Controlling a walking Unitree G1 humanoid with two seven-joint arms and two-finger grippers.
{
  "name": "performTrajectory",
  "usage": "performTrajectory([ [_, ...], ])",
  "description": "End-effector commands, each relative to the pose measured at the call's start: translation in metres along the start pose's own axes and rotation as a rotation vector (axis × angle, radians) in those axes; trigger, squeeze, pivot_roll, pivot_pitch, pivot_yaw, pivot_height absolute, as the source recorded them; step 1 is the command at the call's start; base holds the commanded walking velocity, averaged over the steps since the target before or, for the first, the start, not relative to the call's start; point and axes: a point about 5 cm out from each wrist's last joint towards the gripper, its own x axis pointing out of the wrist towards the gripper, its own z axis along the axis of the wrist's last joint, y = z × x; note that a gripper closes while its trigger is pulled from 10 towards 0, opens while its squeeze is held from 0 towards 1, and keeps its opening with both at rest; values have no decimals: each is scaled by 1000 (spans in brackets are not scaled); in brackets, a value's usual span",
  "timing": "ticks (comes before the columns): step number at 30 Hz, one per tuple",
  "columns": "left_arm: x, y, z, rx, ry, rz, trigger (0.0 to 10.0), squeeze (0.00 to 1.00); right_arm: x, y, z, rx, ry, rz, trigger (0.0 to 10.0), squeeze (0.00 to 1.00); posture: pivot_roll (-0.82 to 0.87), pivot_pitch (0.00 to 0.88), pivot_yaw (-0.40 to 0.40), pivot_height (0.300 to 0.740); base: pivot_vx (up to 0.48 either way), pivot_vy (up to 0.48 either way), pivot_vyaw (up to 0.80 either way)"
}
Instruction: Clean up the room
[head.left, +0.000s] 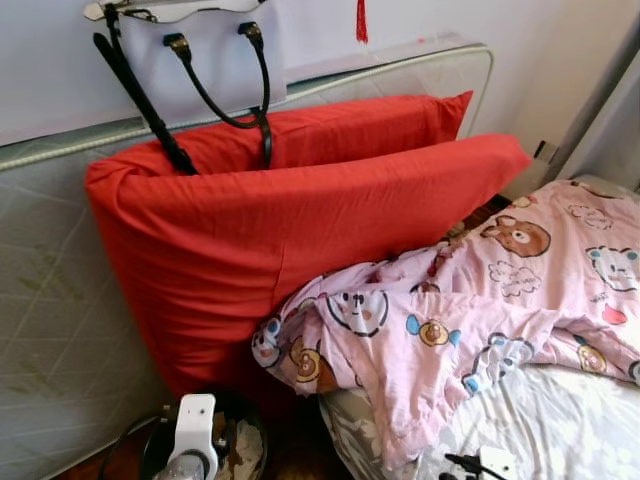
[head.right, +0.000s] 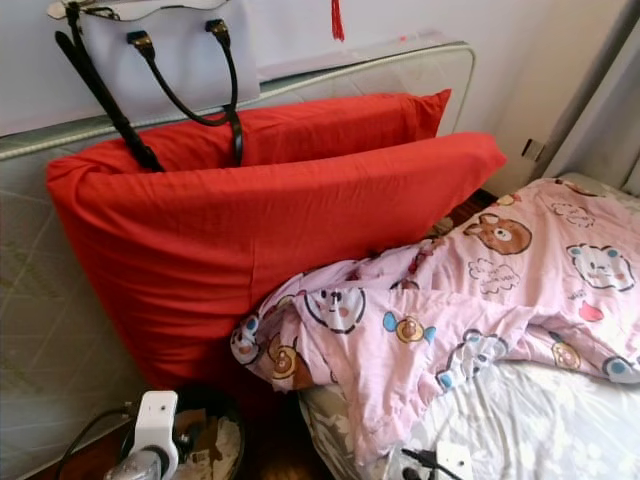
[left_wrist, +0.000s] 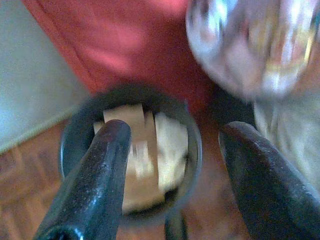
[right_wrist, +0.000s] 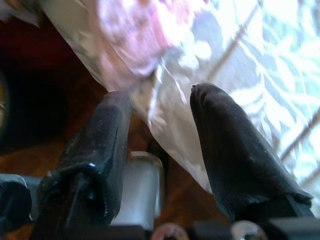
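Observation:
A dark round bin (head.left: 235, 440) stands on the wooden floor at the foot of the red pillows, beside the bed's corner. In the left wrist view the bin (left_wrist: 75, 145) holds pieces of cardboard (left_wrist: 137, 155) and paper. My left gripper (left_wrist: 175, 165) hangs open just above it, with nothing between its fingers. My left arm's white wrist (head.left: 192, 435) is over the bin's near rim. My right gripper (right_wrist: 160, 130) is open and empty, low beside the bed's edge. A pink cartoon blanket (head.left: 470, 310) lies crumpled on the bed, one corner drooping over the edge.
Two big red pillows (head.left: 280, 230) lean on a mattress (head.left: 50, 330) stood against the wall, with a white handbag (head.left: 200, 60) on top. The bed's grey floral sheet (head.left: 560, 420) is at the right. A black cable (head.left: 125, 440) hangs from my left arm's wrist.

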Motion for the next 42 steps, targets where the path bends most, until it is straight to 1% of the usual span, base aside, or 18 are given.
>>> performTrajectory([
  [1,4,-1,20,-7,-91,-6,10000,0,-1,-3,4,22,-47,-5,10000,0,-8,0,-38,740,0,0,0],
  [4,6,-3,35,-6,-162,-15,10000,0,-2,-3,5,33,-78,0,10000,0,-9,0,-37,740,0,0,0],
  [6,7,-7,50,-13,-244,-24,10000,0,-3,-2,7,57,-117,16,10000,0,-12,0,-36,740,0,0,0],
  [8,6,-7,58,-21,-298,-26,10000,0,-3,-2,8,69,-139,25,10000,0,-13,0,-35,740,0,0,0],
  [9,6,-7,58,-21,-298,-26,10000,0,-3,-2,8,69,-139,25,10000,0,-13,0,-35,740,0,0,0],
  [10,4,-7,62,-27,-335,-29,10000,0,0,5,19,63,-190,46,10000,0,-14,0,-37,740,0,0,0],
  [18,4,-7,62,-27,-335,-29,10000,0,0,5,19,63,-190,46,10000,0,-14,0,-37,740,0,0,0],
  [19,-3,-7,61,-32,-382,-32,10000,0,17,48,86,3,-415,110,10000,0,-17,0,-39,740,0,0,0],
  [20,-7,-7,60,-34,-404,-32,10000,0,18,59,102,-9,-477,119,10000,0,-17,0,-39,740,0,0,0],
  [21,-10,-7,58,-36,-416,-32,10000,0,18,62,107,-17,-504,117,10000,0,-18,0,-39,740,0,0,0],
  [25,-12,-6,59,-38,-428,-38,10000,0,17,58,106,-11,-510,108,10000,0,-18,0,-39,740,0,0,0],
  [28,-11,-8,63,-36,-438,-56,10000,0,17,56,107,-5,-509,109,10000,0,-19,0,-44,740,0,0,0],
  [34,-14,-9,71,-38,-471,-56,10000,0,17,52,108,-3,-507,86,10000,0,-16,0,-52,740,0,0,0],
  [37,-18,-9,71,-31,-477,-66,10000,0,18,50,104,-13,-485,63,10000,0,-14,1,-54,740,0,0,0],
  [38,-19,-9,71,-32,-476,-66,10000,0,19,48,100,-17,-451,48,10000,0,-14,7,-54,740,0,0,0],
  [40,-18,-7,71,-32,-474,-66,10000,0,20,47,97,-25,-426,37,10000,0,-15,11,-54,740,0,0,0],
  [42,-18,-7,71,-32,-472,-65,10000,0,20,46,97,-22,-428,38,10000,0,-16,11,-54,730,0,0,0],
])
